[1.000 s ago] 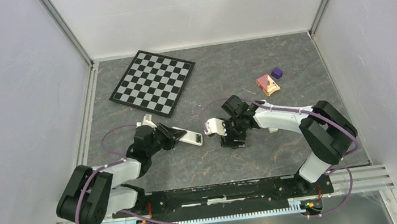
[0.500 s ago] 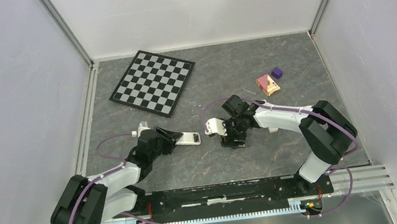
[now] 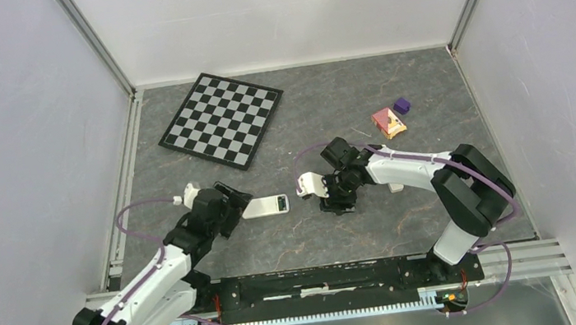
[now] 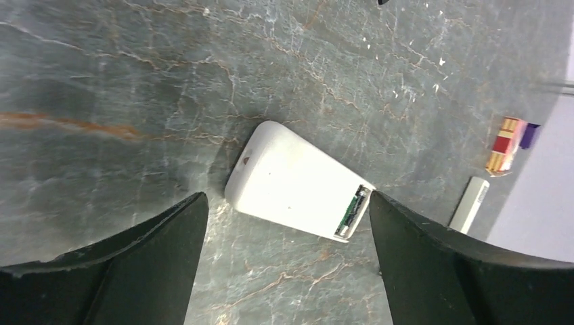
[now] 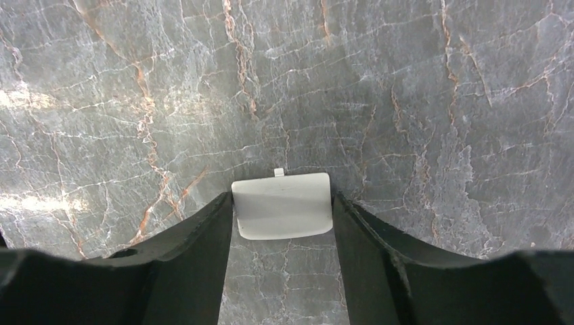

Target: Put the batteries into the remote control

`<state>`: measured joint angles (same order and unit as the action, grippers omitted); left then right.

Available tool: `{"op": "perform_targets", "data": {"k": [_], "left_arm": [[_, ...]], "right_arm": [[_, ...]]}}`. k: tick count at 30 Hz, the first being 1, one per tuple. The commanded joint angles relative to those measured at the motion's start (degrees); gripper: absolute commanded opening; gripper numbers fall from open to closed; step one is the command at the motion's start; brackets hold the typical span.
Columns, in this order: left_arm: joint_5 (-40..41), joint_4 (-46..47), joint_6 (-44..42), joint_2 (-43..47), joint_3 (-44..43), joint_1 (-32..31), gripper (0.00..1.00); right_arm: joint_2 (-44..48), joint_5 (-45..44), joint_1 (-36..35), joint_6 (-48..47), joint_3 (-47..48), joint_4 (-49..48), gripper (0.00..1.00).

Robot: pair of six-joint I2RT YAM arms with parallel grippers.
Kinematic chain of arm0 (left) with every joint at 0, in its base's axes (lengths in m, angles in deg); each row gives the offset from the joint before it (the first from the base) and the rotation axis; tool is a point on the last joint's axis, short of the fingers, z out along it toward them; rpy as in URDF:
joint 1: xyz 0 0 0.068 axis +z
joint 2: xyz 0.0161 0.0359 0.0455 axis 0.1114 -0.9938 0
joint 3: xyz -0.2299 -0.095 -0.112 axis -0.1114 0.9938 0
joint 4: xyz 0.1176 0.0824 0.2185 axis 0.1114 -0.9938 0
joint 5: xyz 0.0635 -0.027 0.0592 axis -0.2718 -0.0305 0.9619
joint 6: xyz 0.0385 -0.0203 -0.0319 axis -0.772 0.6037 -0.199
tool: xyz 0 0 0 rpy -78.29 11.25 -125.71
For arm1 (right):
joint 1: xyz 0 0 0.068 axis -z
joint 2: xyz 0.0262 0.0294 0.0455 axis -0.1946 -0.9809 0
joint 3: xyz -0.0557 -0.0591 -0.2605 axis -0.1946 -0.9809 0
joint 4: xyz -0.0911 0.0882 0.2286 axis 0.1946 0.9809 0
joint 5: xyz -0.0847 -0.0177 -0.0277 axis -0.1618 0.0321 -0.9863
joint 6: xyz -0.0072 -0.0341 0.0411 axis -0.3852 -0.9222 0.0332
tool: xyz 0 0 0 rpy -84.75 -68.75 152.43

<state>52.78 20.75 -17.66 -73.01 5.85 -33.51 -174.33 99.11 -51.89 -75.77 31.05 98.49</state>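
The white remote control lies flat on the grey table, left of centre. In the left wrist view the remote control has an open compartment at its right end, and batteries with green wrap sit inside it. My left gripper stands open just left of the remote, and its gripper holds nothing between the wide black fingers. My right gripper is low over the table to the remote's right. Between its jaws my gripper has a small white battery cover, which touches both fingers.
A chessboard lies at the back left. A red and yellow block and a purple block sit at the back right. A pale white bar lies on the table under the right arm.
The left gripper has opened, let go of the remote and drawn back to the left; the remote now lies flat. The right gripper's jaws have narrowed round the cover.
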Motion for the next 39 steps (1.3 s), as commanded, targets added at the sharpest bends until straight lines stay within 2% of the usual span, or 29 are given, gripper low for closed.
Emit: {"op": "perform_targets", "data": {"k": [1,6,12,15,18,21,24,26,29,32,35,39], "left_arm": [[5.18,-15.42,-5.83,3.11,-5.80,0.10,0.95],[2.51,-14.81,-12.36,4.22,-8.88,0.13,1.00],[-10.52,0.43,-20.06,1.70,-8.32,0.11,1.00],[-17.33,8.15,-21.40,-0.82,-7.36,0.11,0.99],[-20.37,14.15,-21.54,-2.69,-6.58,0.00,0.97],[-20.99,15.71,-22.00,-3.83,-6.90,0.04,0.96],[-21.50,16.03,-22.63,-5.03,-7.51,0.04,0.96],[-22.16,16.71,-22.68,-5.81,-7.62,0.04,0.96],[-22.95,17.75,-22.42,-6.78,-7.54,0.04,0.97],[-24.53,18.69,-22.24,-8.06,-7.62,0.03,0.96],[-26.54,19.80,-22.24,-9.46,-7.85,0.03,0.96],[-29.44,22.44,-21.91,-11.16,-7.90,0.04,0.95]], "right_arm": [[-3.86,-2.46,-0.03,-2.86,-0.28,2.19,0.59],[-4.11,-4.73,-0.02,-2.34,-0.17,0.26,0.49],[-3.16,-4.70,0.29,-1.46,-0.18,-1.65,0.47],[-1.93,-2.22,1.25,-0.66,0.26,-2.41,0.48],[-0.44,-1.00,2.38,-0.29,0.19,-3.12,0.51],[0.31,-1.00,3.00,0.21,-0.18,-3.09,0.63],[0.31,-1.48,2.96,-0.52,-1.20,-2.36,0.89],[0.14,-2.19,2.96,-0.74,-1.96,-2.73,0.91],[-0.70,-4.42,2.96,-1.47,-2.20,-3.27,0.85],[-2.37,-6.58,3.04,-2.64,-1.67,-2.54,0.71],[-3.68,-4.56,3.68,-3.30,-0.48,-0.39,0.58],[-4.18,-1.89,4.71,-3.65,0.22,0.71,0.52]]}}
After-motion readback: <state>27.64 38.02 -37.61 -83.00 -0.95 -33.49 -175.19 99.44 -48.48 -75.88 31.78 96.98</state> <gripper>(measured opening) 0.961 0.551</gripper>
